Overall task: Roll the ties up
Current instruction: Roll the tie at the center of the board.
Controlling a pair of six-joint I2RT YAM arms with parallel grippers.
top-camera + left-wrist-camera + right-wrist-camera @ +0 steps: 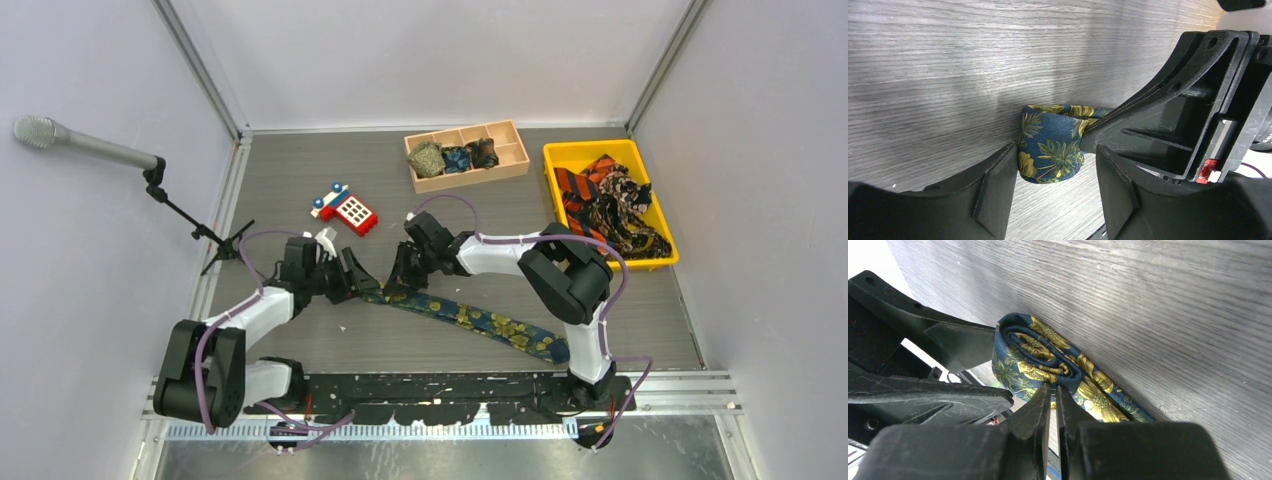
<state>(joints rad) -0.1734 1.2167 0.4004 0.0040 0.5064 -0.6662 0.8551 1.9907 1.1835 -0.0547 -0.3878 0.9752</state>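
Navy tie (pixel 480 322) on desk (pixel 300 180), left end wound into small coil (pixel 1050 145), tail trailing toward near right. Clamped on coil centre: right claw (pixel 1053 389), likely as rolling axis. Straddling coil, fingers apart: left claw (pixel 1053 162), apparently guarding against unwinding.

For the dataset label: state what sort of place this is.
Likely a lab cell for recording robot work: plain white walls on metal framing enclose a wood-grain table, a microphone on a stand points in, and a left arm and right arm bolted at its near edge work a navy tie.
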